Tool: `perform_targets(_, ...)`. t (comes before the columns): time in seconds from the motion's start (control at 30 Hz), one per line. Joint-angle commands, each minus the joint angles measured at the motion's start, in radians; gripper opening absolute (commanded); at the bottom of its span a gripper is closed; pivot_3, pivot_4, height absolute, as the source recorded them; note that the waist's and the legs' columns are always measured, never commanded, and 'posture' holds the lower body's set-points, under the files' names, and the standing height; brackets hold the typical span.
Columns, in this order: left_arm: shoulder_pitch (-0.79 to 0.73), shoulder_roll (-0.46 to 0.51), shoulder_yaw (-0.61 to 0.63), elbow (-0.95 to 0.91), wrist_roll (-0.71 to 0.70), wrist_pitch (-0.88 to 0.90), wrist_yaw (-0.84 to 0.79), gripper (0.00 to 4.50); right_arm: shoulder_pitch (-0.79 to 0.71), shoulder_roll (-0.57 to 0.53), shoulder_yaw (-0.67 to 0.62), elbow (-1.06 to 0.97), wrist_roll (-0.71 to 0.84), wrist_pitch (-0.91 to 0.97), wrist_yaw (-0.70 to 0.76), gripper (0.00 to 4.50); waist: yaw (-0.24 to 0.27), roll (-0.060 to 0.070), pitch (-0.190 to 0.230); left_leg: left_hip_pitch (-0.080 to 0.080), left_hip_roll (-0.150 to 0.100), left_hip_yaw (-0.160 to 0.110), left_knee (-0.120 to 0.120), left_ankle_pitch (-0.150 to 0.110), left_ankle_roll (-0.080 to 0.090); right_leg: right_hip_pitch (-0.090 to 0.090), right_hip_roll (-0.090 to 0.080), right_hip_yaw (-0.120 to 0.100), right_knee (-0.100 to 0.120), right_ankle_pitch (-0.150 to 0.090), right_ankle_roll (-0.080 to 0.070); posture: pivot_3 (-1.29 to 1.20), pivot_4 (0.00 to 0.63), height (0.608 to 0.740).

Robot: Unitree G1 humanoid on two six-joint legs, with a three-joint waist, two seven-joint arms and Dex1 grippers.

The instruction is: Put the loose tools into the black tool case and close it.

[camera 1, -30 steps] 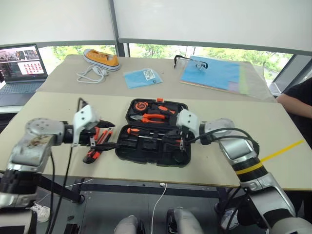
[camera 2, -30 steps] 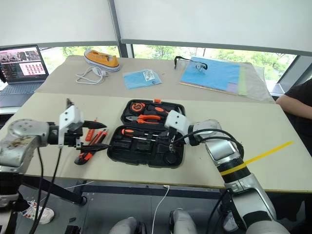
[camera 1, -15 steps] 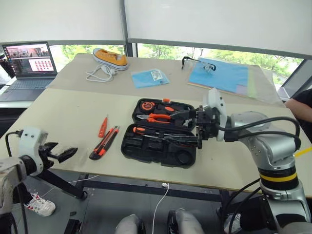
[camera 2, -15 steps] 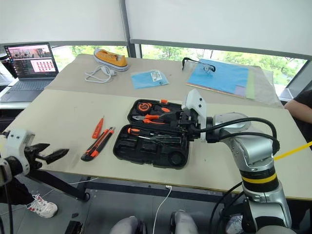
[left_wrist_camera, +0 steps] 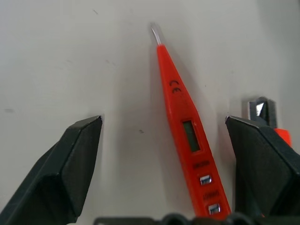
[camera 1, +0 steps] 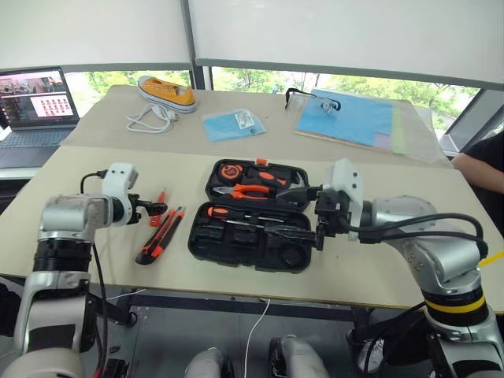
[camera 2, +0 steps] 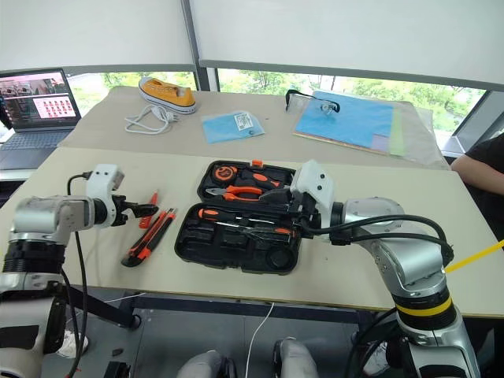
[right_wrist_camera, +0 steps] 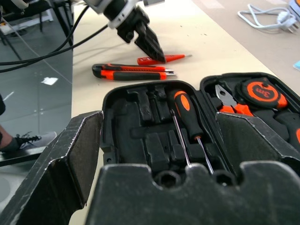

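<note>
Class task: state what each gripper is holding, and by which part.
Nothing. The left gripper stands open around the small orange tester; the right gripper is open, empty.

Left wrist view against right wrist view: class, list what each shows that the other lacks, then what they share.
Left wrist view: the display and buttons on the orange tester, which lies between the open left fingers. Right wrist view: the open case holding a screwdriver, pliers and a tape measure, plus a white cable. Shared: the tester and the knife beside it on the table.
</note>
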Motion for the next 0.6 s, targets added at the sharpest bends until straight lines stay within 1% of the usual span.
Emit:
perform_targets(0.03,-0.030,-0.014,-0.033,0.052,0.021,-0.013,-0.031,2.64,0.016,-0.028,-0.057,-0.061,0.041,0.014,-0.024,4.50,0.001,0.000,0.000,0.000,0.000,0.000,0.000,0.000,0.000,0.000,-0.001,0.000,0.000,-0.001,0.002,0.00,0.150,0.718)
perform_targets(0.07,-0.029,-0.017,-0.043,0.063,0.024,-0.018,-0.045,2.34,0.020,-0.032,-0.061,-0.067,0.049,0.016,-0.028,4.50,0.002,0.000,0.000,0.000,0.000,0.000,0.001,0.000,0.000,0.000,-0.001,0.000,0.000,-0.002,0.004,0.00,0.150,0.718)
perform_targets(0.13,-0.024,-0.019,-0.056,0.109,0.044,-0.038,-0.048,1.48,0.031,-0.044,-0.068,-0.084,0.063,0.023,-0.035,4.50,0.002,0.000,0.000,0.001,0.000,0.000,0.001,0.000,0.000,0.000,-0.004,0.001,0.001,-0.003,0.005,0.00,0.150,0.718)
perform_targets(0.17,-0.023,-0.020,-0.054,0.135,0.055,-0.052,-0.041,1.18,0.035,-0.052,-0.070,-0.091,0.071,0.025,-0.038,4.50,0.002,0.000,0.000,0.001,0.000,0.000,0.001,0.000,0.000,0.000,-0.005,0.001,0.002,-0.003,0.005,0.00,0.150,0.718)
perform_targets(0.2,-0.028,-0.013,-0.043,0.165,0.067,-0.078,-0.030,0.76,0.041,-0.062,-0.072,-0.098,0.077,0.025,-0.038,4.50,0.003,0.000,0.000,0.001,0.000,0.000,0.001,0.000,0.000,0.001,-0.005,0.001,0.002,-0.003,0.005,0.00,0.150,0.718)
perform_targets(0.23,-0.032,0.001,-0.041,0.174,0.080,-0.122,-0.035,0.44,0.046,-0.072,-0.077,-0.102,0.085,0.028,-0.035,4.50,0.003,0.000,0.000,0.002,0.000,0.000,0.002,0.000,0.000,0.001,-0.006,0.001,0.003,-0.003,0.005,0.00,0.150,0.718)
perform_targets(0.33,-0.037,0.037,-0.055,0.138,0.103,-0.331,-0.113,0.42,0.060,-0.102,-0.096,-0.109,0.138,0.063,-0.020,4.50,0.003,0.000,0.000,0.004,0.000,0.000,0.002,0.000,0.000,0.002,-0.007,0.002,0.004,-0.004,0.006,0.00,0.150,0.718)
perform_targets(0.4,-0.039,0.054,-0.069,0.087,0.109,-0.525,-0.215,0.42,0.077,-0.133,-0.103,-0.124,0.174,0.080,0.002,4.50,0.003,-0.002,0.001,0.003,0.001,0.000,0.002,0.001,-0.001,0.002,-0.006,0.002,0.003,-0.004,0.006,0.00,0.150,0.718)
perform_targets(0.43,-0.041,0.058,-0.074,0.076,0.110,-0.583,-0.255,0.42,0.083,-0.145,-0.105,-0.129,0.186,0.083,0.008,4.50,0.004,-0.003,0.001,0.003,0.001,0.000,0.002,0.001,-0.001,0.002,-0.007,0.001,0.003,-0.003,0.005,0.00,0.150,0.718)
perform_targets(0.5,-0.043,0.085,-0.114,0.006,0.084,-0.693,-0.460,0.42,0.100,-0.167,-0.102,-0.144,0.191,0.077,0.013,4.50,0.005,-0.003,0.002,0.000,0.002,-0.001,0.003,0.001,-0.001,-0.001,-0.007,0.001,0.003,0.000,-0.001,0.00,0.150,0.718)
perform_targets(0.53,-0.051,0.095,-0.139,-0.023,0.069,-0.720,-0.567,0.42,0.107,-0.176,-0.099,-0.149,0.190,0.073,0.011,4.50,0.005,-0.003,0.002,0.000,0.002,-0.001,0.002,0.001,-0.001,-0.001,-0.007,0.000,0.002,0.000,-0.001,0.00,0.150,0.718)
perform_targets(0.6,-0.081,0.095,-0.188,-0.045,0.058,-0.757,-0.724,0.42,0.121,-0.187,-0.097,-0.156,0.190,0.067,0.006,4.50,0.006,-0.003,0.002,-0.001,0.001,0.000,0.002,0.000,-0.001,-0.001,-0.007,0.000,0.001,0.000,-0.001,0.00,0.150,0.718)
